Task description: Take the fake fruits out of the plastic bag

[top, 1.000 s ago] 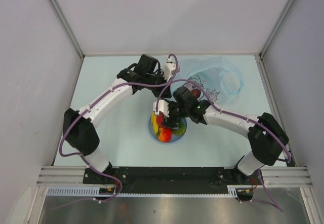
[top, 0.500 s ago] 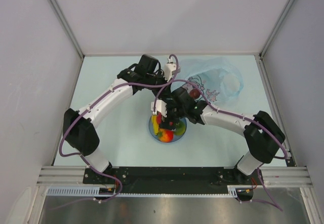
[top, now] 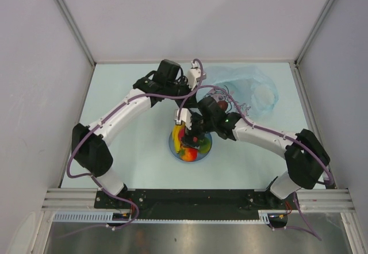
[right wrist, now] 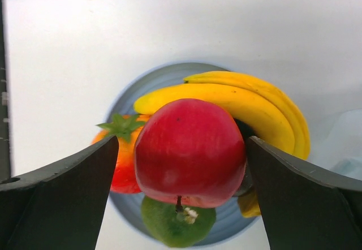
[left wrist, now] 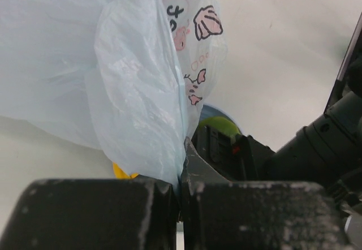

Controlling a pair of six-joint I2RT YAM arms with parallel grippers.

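- Four fake fruits lie on the round blue plate (right wrist: pixel 147 83): the red apple (right wrist: pixel 189 151) on top, over the curved yellow banana (right wrist: pixel 243 103), the red-orange fruit (right wrist: pixel 121 165) and the green fruit (right wrist: pixel 178 224).
- The right gripper (right wrist: pixel 182 142) hangs just over the plate with its jaws spread wide, one finger at each side of the apple. It looks released: the apple rests on the pile and is not squeezed.
- The left gripper (left wrist: pixel 181 193) is clenched on a fold of the plastic bag (left wrist: pixel 113 80) and holds it lifted, just beyond the plate.
- One small dark maroon fruit (top: pixel 221 103) shows in the top view at the bag, close to the right arm. It seems to lie inside the bag near the mouth, but the arm and the crinkled film hide too much to be sure.
- As I judge it, most of the task is done: four fruits are out and this one is left. Whether more fruits sit deeper in the bag, I cannot tell.
- The next move probably asks the right arm to rise off the plate and reach toward the bag.
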